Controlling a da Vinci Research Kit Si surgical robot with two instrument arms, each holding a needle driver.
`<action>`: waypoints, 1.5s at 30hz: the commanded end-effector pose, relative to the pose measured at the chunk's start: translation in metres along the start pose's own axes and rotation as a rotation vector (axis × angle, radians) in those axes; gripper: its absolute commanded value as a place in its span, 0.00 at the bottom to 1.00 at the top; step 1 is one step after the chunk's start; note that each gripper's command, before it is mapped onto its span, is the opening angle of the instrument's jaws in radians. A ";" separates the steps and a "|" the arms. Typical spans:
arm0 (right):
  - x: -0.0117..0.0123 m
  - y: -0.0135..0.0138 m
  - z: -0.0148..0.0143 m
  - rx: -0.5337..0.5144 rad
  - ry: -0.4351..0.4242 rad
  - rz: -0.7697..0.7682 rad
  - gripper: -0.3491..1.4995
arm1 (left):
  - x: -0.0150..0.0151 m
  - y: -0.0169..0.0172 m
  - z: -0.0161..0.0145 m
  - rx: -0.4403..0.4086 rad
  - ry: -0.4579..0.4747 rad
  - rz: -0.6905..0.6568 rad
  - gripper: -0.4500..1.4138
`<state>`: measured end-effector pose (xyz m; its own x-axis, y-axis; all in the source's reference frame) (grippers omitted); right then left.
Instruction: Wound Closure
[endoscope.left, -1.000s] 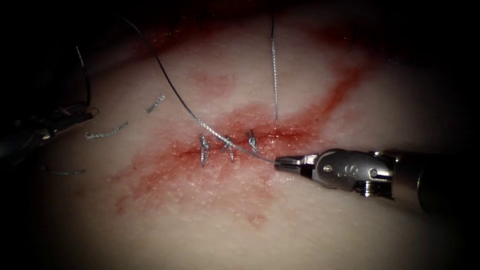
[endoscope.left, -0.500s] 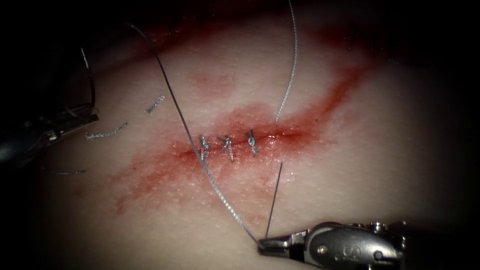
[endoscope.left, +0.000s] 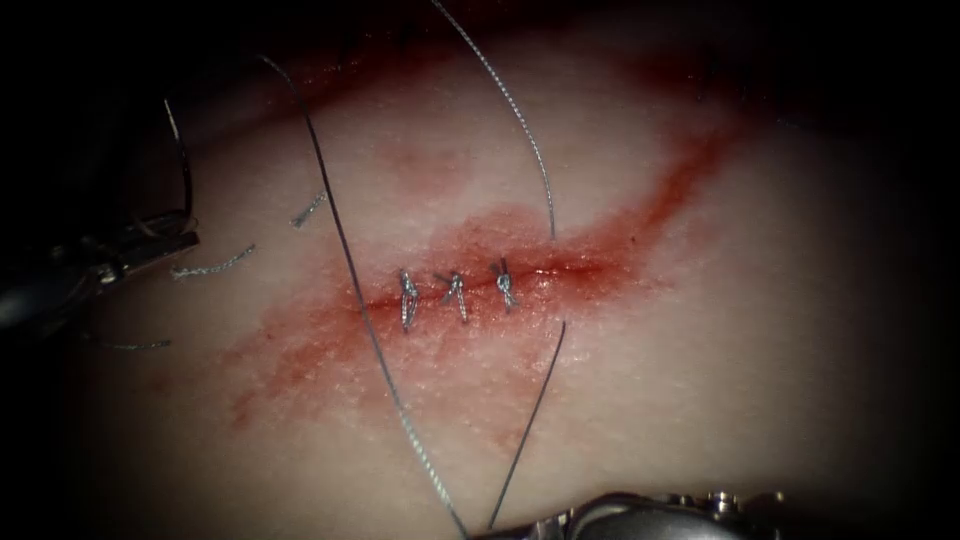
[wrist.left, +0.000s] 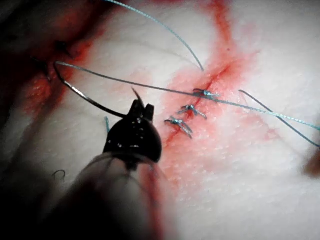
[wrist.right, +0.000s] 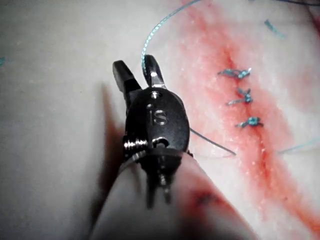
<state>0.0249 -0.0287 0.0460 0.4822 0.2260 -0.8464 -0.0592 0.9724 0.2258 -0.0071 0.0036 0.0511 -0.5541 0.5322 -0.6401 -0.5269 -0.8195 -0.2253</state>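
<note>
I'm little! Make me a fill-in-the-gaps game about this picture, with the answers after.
1. The cut in the tissue has ___ knotted stitches.
2. The left tool holds the curved ___ near its tip, out of the tissue.
3. A long ___ leads to the right tool.
Missing words: three; needle; thread.

Setting: surgical-training bench in a research lab. Evidence: a slab of pale tissue lay under a narrow pool of endoscope light with dark surrounds; its cut carried three tied stitches; loose cut ends of thread lay scattered; a metal wristed tool was stamped "IS".
</note>
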 end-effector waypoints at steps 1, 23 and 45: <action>-0.0007 0.0021 -0.0011 -0.052 -0.006 -0.021 0.74 | -0.0002 -0.0002 0.0005 -0.005 0.000 0.006 0.09; -0.0125 0.0093 0.0026 -0.198 -0.097 -0.226 0.57 | -0.0013 -0.0022 0.0007 0.108 -0.068 0.082 0.13; -0.0093 0.0041 0.0018 -0.074 -0.140 -0.217 0.00 | -0.0015 -0.0021 0.0010 0.110 -0.067 0.082 0.11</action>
<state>0.0209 -0.0265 0.0550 0.6110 0.0058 -0.7916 -0.0010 1.0000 0.0065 -0.0052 0.0049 0.0525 -0.6379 0.4809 -0.6015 -0.5446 -0.8339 -0.0891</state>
